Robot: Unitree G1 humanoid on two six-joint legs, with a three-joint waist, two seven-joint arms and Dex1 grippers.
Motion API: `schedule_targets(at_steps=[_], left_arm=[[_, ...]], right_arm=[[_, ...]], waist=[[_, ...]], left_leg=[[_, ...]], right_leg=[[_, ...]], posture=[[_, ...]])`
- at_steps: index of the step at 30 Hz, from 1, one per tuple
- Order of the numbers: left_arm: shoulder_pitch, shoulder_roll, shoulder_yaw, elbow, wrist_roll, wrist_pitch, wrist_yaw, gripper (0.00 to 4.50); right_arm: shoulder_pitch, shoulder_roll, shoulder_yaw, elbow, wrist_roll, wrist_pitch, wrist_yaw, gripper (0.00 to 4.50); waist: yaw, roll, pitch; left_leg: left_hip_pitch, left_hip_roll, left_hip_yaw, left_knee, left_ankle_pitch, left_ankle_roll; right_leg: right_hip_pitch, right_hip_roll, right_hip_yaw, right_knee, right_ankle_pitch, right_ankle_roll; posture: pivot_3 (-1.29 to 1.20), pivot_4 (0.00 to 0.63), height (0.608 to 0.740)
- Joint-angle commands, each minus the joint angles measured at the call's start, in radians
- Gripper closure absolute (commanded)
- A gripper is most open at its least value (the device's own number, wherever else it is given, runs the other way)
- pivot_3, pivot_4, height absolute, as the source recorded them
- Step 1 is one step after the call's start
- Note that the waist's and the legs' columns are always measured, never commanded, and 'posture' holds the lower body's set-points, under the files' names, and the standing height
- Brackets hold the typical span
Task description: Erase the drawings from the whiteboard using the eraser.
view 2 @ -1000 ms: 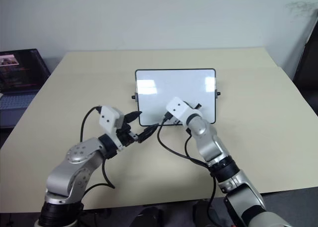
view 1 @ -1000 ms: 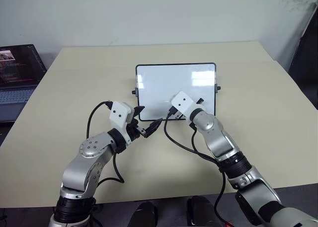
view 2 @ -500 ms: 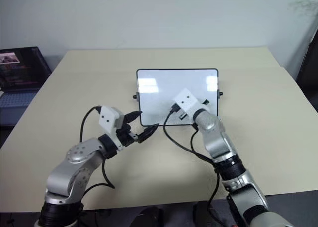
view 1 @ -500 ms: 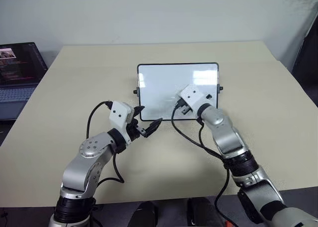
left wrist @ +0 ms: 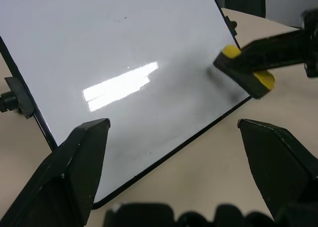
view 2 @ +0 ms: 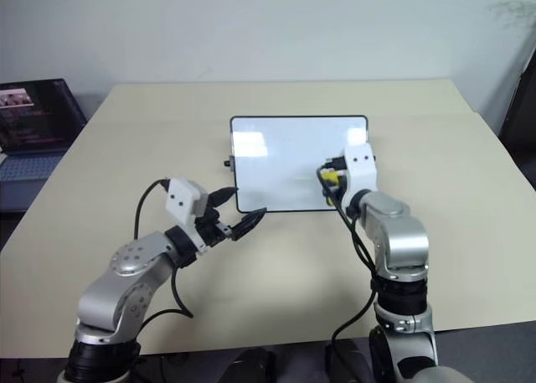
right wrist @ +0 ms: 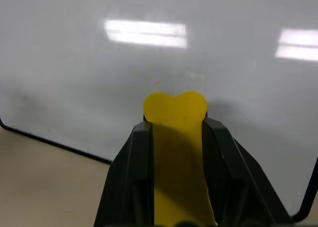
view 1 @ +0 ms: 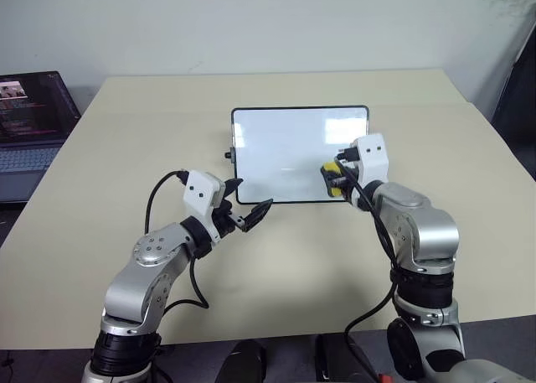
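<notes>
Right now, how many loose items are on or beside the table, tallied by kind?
Glossy white whiteboard with thin black frame: 1
Small yellow eraser block with black underside, held in the right gripper: 1
Open laptop with lit screen, at the table's left edge: 1
Total: 3

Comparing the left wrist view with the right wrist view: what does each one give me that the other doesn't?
Left wrist alone: the open left tool, the whiteboard's side knob, and the eraser side-on, yellow with a black underside, clamped at the board's lower right corner. Right wrist alone: the view straight along the right tool, with the eraser's yellow end against the board. Both: the glossy board face with no marks legible, its black frame, the tan table.
</notes>
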Motion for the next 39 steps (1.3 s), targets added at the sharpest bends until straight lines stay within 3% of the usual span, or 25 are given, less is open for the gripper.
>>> schedule_targets(at_steps=[1,10,16,23,31,39], left_arm=[[-0.017,0.002,0.004,-0.005,-0.004,-0.028,-0.011,0.00],[-0.045,0.030,-0.006,-0.001,-0.020,-0.020,-0.073,0.00],[-0.150,0.151,-0.033,0.051,-0.098,-0.014,-0.323,0.00],[-0.247,0.305,-0.156,0.124,-0.173,0.014,-0.707,0.00],[-0.362,0.265,-0.236,0.285,-0.087,-0.092,-0.817,0.00],[-0.395,0.247,-0.263,0.345,-0.042,-0.149,-0.861,0.00]], right_arm=[[-0.023,-0.003,0.017,-0.049,0.027,-0.006,-0.024,3.52],[-0.036,-0.085,0.007,-0.046,0.040,-0.003,-0.065,3.52],[-0.029,-0.228,-0.057,-0.108,0.032,0.096,-0.098,3.52],[0.046,-0.292,-0.122,-0.207,-0.012,0.292,-0.188,3.52],[0.107,-0.275,-0.162,-0.298,-0.021,0.391,-0.227,3.52],[0.188,-0.329,-0.150,-0.326,0.021,0.392,-0.192,3.52]], waist=[[0.000,0.000,0.000],[0.000,0.000,0.000],[0.002,0.000,0.000],[-0.003,0.001,0.001],[0.000,0.002,0.002],[0.000,0.002,0.002]], left_leg=[[0.000,0.000,0.000,0.000,0.000,0.000],[0.000,0.000,0.000,0.000,0.000,0.000],[-0.001,0.000,-0.001,0.000,0.000,0.000],[-0.001,0.000,0.001,-0.001,0.000,0.001],[-0.001,0.000,0.000,-0.001,0.000,0.001],[-0.001,-0.001,0.000,-0.001,-0.001,0.002]], right_leg=[[0.000,0.000,0.000,0.000,0.000,0.000],[0.000,0.000,-0.001,0.000,0.000,0.000],[0.000,0.000,-0.002,0.000,0.000,0.000],[0.000,0.001,-0.001,-0.001,-0.001,0.001],[0.000,0.001,-0.001,-0.001,-0.001,0.001],[0.000,0.000,-0.001,-0.001,-0.001,0.002]], posture=[[0.00,0.150,0.740],[0.00,0.150,0.740],[0.00,0.150,0.740],[0.00,0.150,0.740],[0.00,0.150,0.740],[0.00,0.150,0.740]])
